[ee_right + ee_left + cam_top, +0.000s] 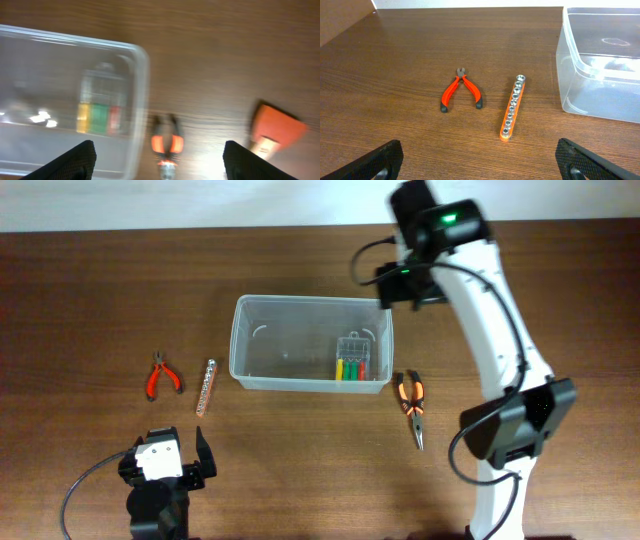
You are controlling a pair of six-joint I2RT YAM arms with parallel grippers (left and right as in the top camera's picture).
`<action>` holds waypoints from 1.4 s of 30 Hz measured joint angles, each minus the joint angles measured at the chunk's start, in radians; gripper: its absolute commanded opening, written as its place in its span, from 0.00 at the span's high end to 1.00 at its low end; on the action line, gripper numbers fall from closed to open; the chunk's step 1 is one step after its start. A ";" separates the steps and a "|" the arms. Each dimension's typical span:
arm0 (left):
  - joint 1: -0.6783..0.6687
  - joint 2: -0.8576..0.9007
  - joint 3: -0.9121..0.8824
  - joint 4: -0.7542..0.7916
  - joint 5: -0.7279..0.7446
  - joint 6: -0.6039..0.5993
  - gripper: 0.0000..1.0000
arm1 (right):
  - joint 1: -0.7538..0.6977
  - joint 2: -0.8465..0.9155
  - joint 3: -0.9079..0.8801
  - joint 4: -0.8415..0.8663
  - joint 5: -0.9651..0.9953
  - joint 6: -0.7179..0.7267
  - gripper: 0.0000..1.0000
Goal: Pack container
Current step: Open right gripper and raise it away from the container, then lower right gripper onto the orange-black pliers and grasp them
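The container (290, 340) is a large clear plastic tub in the middle of the table, also in the left wrist view (600, 75) and the right wrist view (60, 85). A small clear case of coloured bits (351, 360) lies inside it at the right end. My left gripper (166, 455) stays low at the front left, open and empty (480, 160), facing red-handled cutters (461, 90) and an orange socket rail (512, 106). My right gripper (405, 283) hovers over the tub's far right corner, open and empty (162, 159). Orange-and-black pliers (411, 405) lie right of the tub.
The cutters (163, 375) and socket rail (206, 386) lie left of the tub. The right wrist view is blurred; it shows the pliers (167, 142) beside the tub wall and an orange object (277, 131) farther right that I cannot identify.
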 measured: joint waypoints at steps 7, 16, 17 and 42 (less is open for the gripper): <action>0.000 0.000 0.000 0.000 0.000 0.000 0.01 | -0.092 0.000 0.000 -0.026 0.014 -0.113 0.17; 0.000 0.000 0.000 0.000 0.000 0.000 0.01 | -0.061 -0.051 0.000 -0.012 0.054 -0.153 0.16; 0.000 0.000 0.000 0.000 0.000 0.000 0.01 | -0.061 -0.057 0.000 -0.012 0.055 -0.153 0.15; 0.000 0.000 0.000 0.000 0.000 0.000 0.01 | -0.110 -0.254 -0.284 0.192 0.050 -0.212 0.07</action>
